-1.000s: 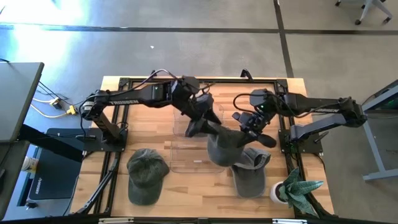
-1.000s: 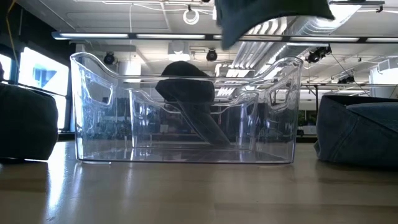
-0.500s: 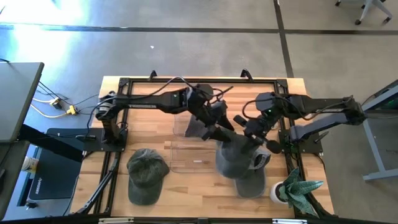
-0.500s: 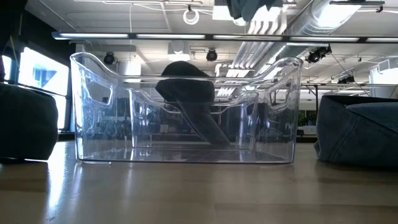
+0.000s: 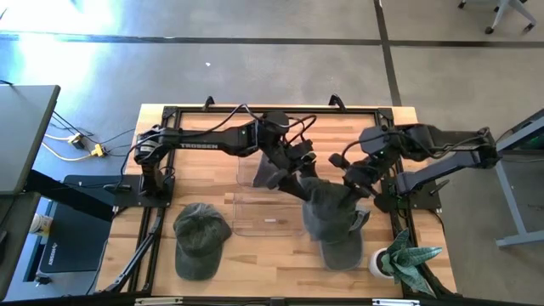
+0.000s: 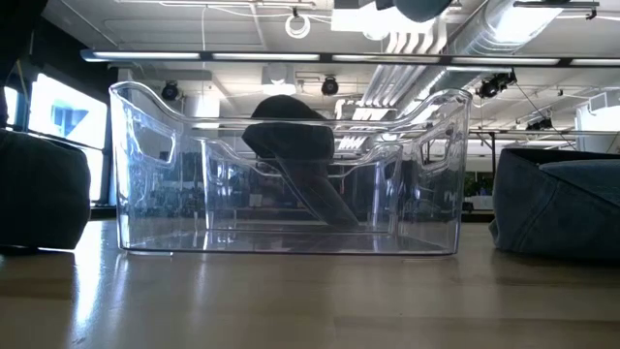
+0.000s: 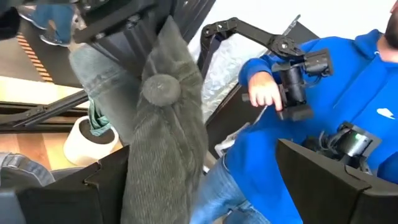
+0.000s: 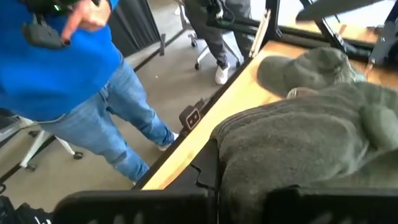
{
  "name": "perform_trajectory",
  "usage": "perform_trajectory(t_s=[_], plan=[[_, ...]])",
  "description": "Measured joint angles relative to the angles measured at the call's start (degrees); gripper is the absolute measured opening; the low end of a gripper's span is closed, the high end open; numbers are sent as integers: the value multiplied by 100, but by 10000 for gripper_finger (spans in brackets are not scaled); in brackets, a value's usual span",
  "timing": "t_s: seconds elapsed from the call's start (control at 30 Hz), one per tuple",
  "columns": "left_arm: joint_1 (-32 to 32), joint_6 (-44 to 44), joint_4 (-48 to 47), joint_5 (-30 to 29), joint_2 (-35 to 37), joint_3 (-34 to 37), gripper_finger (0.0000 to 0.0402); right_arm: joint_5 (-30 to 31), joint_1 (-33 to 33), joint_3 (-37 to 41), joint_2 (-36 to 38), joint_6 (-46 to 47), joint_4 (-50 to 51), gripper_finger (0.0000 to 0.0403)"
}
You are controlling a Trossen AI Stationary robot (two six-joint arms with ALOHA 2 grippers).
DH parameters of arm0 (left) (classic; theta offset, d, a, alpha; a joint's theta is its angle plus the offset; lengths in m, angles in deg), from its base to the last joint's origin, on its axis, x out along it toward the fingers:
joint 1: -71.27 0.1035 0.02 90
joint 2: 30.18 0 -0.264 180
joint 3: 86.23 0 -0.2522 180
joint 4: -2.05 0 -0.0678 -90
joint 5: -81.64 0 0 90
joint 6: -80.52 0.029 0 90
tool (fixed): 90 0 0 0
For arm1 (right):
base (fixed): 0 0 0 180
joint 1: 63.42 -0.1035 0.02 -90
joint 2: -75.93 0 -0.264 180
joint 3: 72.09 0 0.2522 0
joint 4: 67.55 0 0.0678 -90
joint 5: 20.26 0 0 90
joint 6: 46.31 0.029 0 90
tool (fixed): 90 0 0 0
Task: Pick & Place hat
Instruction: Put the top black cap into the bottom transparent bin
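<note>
A grey-green corduroy hat hangs in the air past the clear bin's right end, above a blue-grey denim hat that lies on the table. My right gripper is shut on the corduroy hat from the right. My left gripper reaches over the bin to the hat's left side with its fingers apart. In the left wrist view the hat, with its top button, hangs between them. Only a scrap of the hat shows in the low view. My left gripper is open; the hat's crown lies beside one finger, and I cannot tell whether they touch. The other finger stands clear of it. My right gripper pinches a bunched part of the hat's cloth between its two fingers, coming slanting from the table's right side. The hat is lifted clear and hangs below the fingers.
A dark hat leans inside the bin at its far side. A green cap lies near the table's near left corner. A potted plant stands at the near right corner. A person in a blue top stands beyond the table.
Both grippers have moved toward the table's right edge, the left arm stretching out across the bin. The corduroy hat has travelled with them from above the bin's right part to above the denim hat, and has risen almost out of the low view's top.
</note>
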Motion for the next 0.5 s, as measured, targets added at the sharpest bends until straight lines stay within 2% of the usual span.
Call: perform_trajectory(t_s=[0.3, 0.5], plan=[[7, -556, -29, 949, -4, -168, 334, 411, -245, 8, -9, 45, 400, 4], [-37, -359, -27, 836, -4, -523, 332, 1094, -435, 31, -11, 146, 407, 9]])
